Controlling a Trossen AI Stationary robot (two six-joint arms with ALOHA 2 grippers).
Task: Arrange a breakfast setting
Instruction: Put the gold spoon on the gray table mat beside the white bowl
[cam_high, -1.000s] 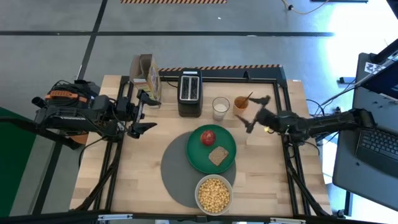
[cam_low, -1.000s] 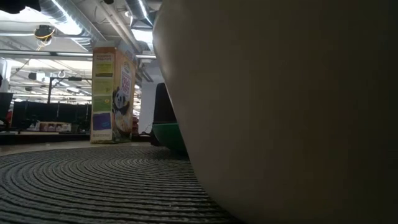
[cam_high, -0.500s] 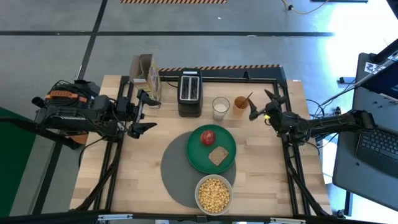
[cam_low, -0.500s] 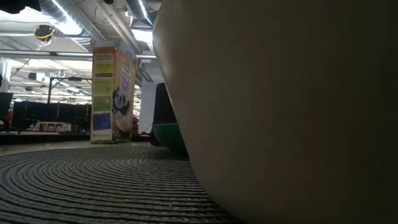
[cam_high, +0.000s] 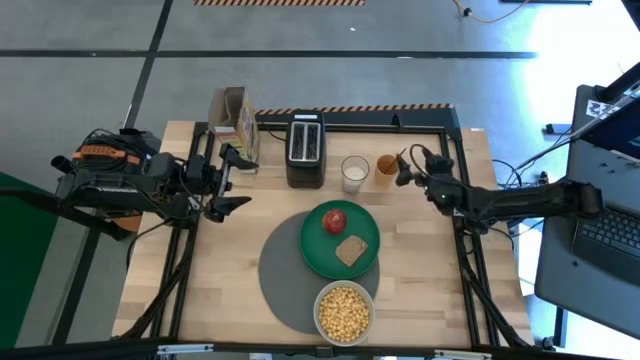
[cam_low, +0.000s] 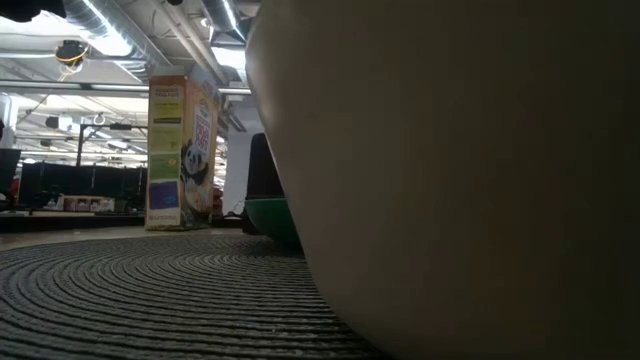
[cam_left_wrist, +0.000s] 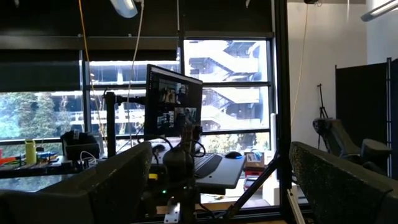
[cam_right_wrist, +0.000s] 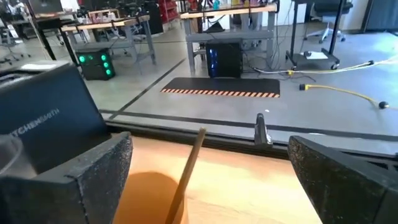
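The right gripper (cam_high: 408, 166) hovers with its fingers spread at the orange cup (cam_high: 387, 165), from which a thin spoon (cam_right_wrist: 186, 175) sticks up between the two fingers. On the round grey mat (cam_high: 283, 272) sits the green plate (cam_high: 316, 250) carrying a red apple (cam_high: 334, 220) and a brown toast slice (cam_high: 350, 249), with the pale bowl (cam_high: 344, 311) of yellow cereal (cam_high: 344, 309) touching the plate's near edge. The left gripper (cam_high: 232, 181) waits with fingers apart at the table's left side, near the cereal box (cam_high: 240, 122), well apart from the black toaster (cam_high: 305, 148).

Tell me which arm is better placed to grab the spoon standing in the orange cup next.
The right. Its claw sits open just beside the orange cup, and its wrist view shows the spoon handle between its fingers. The left claw waits at the table's far left, beyond the toaster.
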